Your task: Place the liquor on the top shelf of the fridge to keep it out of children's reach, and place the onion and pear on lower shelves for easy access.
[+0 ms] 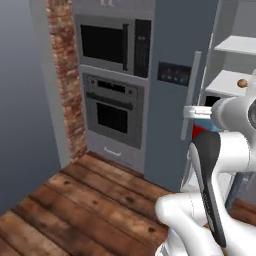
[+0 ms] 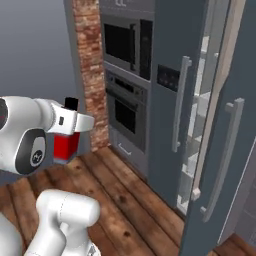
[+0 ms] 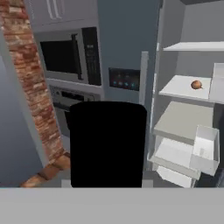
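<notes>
Hand (image 2: 67, 131) pinches the squat red-labelled, black-capped liquor bottle (image 2: 65, 145), held up in front of the open slate-grey fridge (image 3: 127, 43). Small brown-orange onion (image 3: 196, 84) already on a lower white shelf (image 3: 181, 89). Left: liquor to the top shelf (image 3: 197, 46); pear not spotted.

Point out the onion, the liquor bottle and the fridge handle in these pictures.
onion (image 3: 196, 84): hand view, middle of the brown ball on a fridge shelf.
liquor bottle (image 2: 65, 146): right base view, red label.
fridge handle (image 2: 178, 104): right base view, middle of the long bar.
</notes>
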